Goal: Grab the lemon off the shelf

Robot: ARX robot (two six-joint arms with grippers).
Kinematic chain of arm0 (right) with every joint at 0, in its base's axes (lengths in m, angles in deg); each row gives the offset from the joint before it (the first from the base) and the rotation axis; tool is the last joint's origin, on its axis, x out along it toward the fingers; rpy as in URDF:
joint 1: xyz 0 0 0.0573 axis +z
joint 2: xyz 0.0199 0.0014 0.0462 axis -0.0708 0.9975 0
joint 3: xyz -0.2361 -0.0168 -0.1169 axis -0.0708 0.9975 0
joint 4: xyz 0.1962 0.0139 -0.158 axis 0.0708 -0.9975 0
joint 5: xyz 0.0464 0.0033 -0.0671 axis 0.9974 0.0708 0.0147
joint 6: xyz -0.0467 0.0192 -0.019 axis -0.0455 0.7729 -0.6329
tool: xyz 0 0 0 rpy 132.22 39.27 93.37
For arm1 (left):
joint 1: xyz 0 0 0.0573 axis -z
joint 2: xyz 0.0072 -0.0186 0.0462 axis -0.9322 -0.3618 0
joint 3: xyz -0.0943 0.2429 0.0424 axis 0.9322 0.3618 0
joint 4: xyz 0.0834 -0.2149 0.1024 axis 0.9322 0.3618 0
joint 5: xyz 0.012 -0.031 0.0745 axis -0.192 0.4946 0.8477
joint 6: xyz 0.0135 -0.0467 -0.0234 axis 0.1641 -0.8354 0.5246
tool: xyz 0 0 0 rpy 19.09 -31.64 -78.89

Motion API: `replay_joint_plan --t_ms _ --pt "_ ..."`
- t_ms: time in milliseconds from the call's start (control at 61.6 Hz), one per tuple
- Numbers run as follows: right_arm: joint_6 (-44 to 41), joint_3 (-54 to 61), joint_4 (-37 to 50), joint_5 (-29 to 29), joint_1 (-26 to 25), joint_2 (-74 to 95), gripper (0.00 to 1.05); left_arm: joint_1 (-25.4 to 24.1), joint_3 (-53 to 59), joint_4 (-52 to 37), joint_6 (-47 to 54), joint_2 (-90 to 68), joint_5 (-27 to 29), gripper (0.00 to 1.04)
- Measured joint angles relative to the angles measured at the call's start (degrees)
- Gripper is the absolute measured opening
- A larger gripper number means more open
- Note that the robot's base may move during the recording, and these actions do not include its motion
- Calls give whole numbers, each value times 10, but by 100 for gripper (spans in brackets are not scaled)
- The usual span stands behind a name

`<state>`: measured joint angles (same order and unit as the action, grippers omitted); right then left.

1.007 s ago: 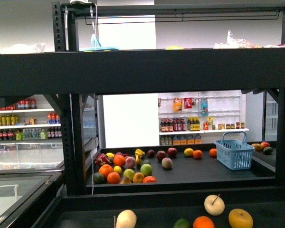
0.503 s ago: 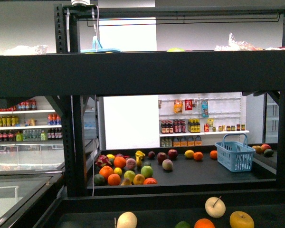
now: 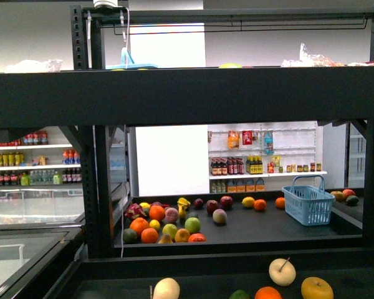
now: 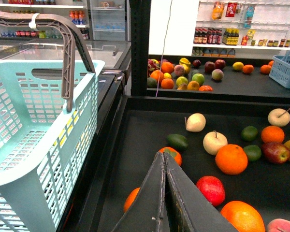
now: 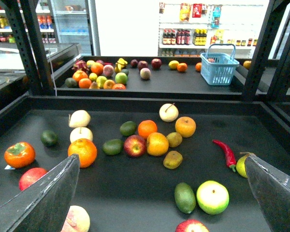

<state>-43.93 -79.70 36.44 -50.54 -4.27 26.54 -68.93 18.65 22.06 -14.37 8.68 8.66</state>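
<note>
Shelf (image 5: 135, 99): front view unchanged from half a second ago, so the reach has not begun. Probable lemon (image 5: 241, 166) at 3 o'clock of the red pepper (image 5: 225, 151). Right claw (image 5: 160, 158) spread wide and empty; left claw (image 4: 163, 157) pressed together.

black metal rack (image 3: 193, 93) spans frame; light-blue plastic basket (image 3: 306, 202) right of centre; mixed fruit pile (image 3: 165, 224) lower centre.
</note>
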Motion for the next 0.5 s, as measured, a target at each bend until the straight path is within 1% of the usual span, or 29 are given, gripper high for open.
replay_joint_plan --t_ms 357,422,503 --pt "0 0 0 0 0 0 102 0 0 -1 0 2 -1 3" --pt "0 0 0 0 0 0 102 0 0 -1 0 2 -1 13" --pt "0 0 0 0 0 0 102 0 0 -1 0 2 -1 31"
